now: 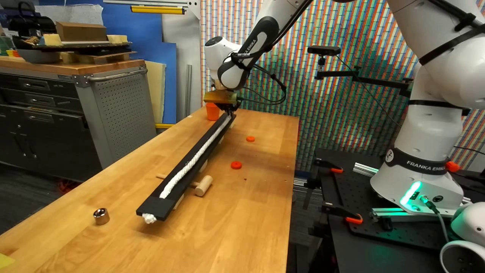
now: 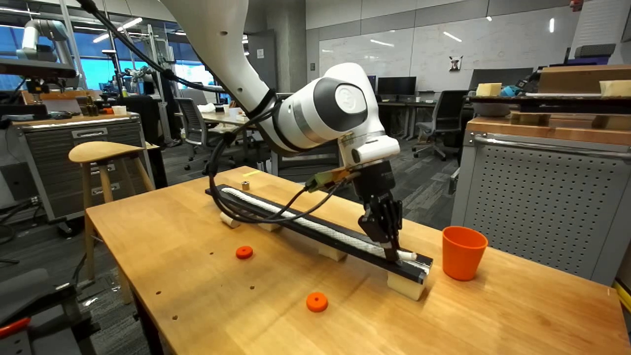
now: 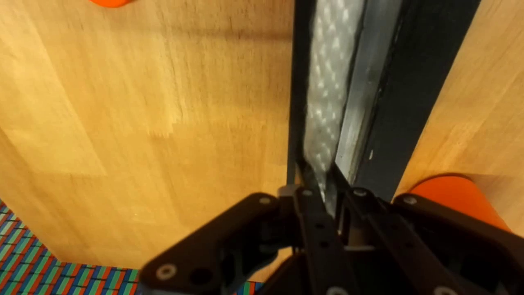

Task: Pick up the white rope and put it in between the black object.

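"What textures?"
"The white rope (image 3: pixel 328 82), a tight braid, lies along the groove of the matte black rail (image 3: pixel 413 90); the wrist view brings out a smooth metal strip (image 3: pixel 365 86) beside it."
"And the gripper (image 3: pixel 319 169)?"
"Nearly closed, its fingers (image 2: pixel 391 252) pinching the rope close to its end."
"Do the ends show?"
"Not in the wrist view. In an exterior view a frayed tuft (image 1: pixel 149 218) shows at the rail's end; in an exterior view a smooth pale tip (image 2: pixel 407 256) sticks out past the fingers."

Bright glare streaks on whiteboard (image 2: pixel 434 59)
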{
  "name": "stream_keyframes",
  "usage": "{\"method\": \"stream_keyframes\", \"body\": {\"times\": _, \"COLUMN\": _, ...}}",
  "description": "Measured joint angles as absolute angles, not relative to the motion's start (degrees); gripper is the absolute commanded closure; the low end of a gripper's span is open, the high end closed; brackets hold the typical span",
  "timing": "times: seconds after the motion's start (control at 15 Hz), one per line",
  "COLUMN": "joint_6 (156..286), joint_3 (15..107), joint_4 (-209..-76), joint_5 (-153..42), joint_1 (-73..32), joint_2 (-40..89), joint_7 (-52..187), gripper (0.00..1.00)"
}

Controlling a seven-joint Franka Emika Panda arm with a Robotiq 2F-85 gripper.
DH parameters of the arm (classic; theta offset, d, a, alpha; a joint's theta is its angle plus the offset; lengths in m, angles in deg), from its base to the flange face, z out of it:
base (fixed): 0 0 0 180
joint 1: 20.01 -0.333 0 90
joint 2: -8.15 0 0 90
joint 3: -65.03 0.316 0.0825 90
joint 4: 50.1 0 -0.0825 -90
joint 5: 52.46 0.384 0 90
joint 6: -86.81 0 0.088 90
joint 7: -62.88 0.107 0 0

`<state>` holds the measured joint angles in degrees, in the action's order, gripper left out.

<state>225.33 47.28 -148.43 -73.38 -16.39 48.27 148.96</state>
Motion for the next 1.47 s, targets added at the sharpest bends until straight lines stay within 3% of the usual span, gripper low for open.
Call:
{"method": "stream_keyframes", "body": {"times": 1.2, "joint_6": 225.26, "joint_3": 46.31, "joint_4": -144.02, "joint_5": -69.80, "joint_1": -16.38, "joint_2": 51.42, "joint_7": 148.96, "gripper": 0.97}}
{"method": "stream_keyframes", "body": {"times": 1.27, "joint_6": 225.25, "joint_3": 46.31, "joint_4": -144.02, "joint_5": -69.80, "joint_1": -16.38, "joint_2": 51.43, "joint_7": 148.96, "gripper": 0.65}}
{"method": "stream_keyframes", "body": {"times": 1.33, "joint_6": 225.25, "joint_3": 46.31, "joint_4": -144.02, "joint_5": -69.79, "joint_1": -16.38, "joint_2": 51.44, "joint_7": 148.96, "gripper": 0.63}}
{"method": "stream_keyframes", "body": {"times": 1.47, "joint_6": 225.24, "joint_3": 46.20, "joint_4": -144.00, "joint_5": -69.79, "joint_1": -16.37, "joint_2": 51.45, "joint_7": 148.96, "gripper": 0.48}}
